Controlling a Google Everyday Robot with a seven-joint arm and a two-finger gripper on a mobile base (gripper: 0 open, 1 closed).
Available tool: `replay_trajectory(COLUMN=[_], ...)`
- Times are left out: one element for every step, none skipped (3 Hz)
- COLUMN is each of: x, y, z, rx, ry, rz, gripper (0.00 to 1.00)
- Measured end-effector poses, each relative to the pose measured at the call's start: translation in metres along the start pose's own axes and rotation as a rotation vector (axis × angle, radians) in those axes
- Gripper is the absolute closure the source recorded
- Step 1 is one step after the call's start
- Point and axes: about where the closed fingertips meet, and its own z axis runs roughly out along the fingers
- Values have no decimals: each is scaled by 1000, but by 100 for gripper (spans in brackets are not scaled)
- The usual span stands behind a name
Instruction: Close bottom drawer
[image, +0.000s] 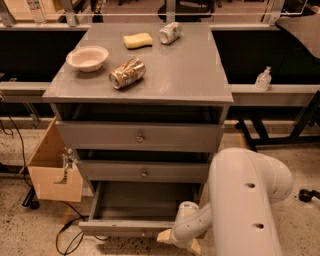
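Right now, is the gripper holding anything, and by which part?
Nothing seems held: the gripper sits at the open bottom drawer's front panel, right end.

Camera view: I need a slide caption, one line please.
Gripper low at the front right corner of the pulled-out bottom drawer.

— We see matt grey wood on the bottom drawer (125, 227) and glossy metal on the can (127, 73).
— The gripper (179, 241) at its right front end looks matt tan to us, the arm (245, 200) smooth white plastic, the box (52, 172) plain cardboard.
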Motion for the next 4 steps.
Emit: replay_trajectory(x=[1,4,8,19], y=[0,1,0,0], z=[15,23,29,33], rx=[0,19,37,46], ry=[-11,-19,-24,-6], rz=[0,7,13,21], gripper=[17,40,63,87])
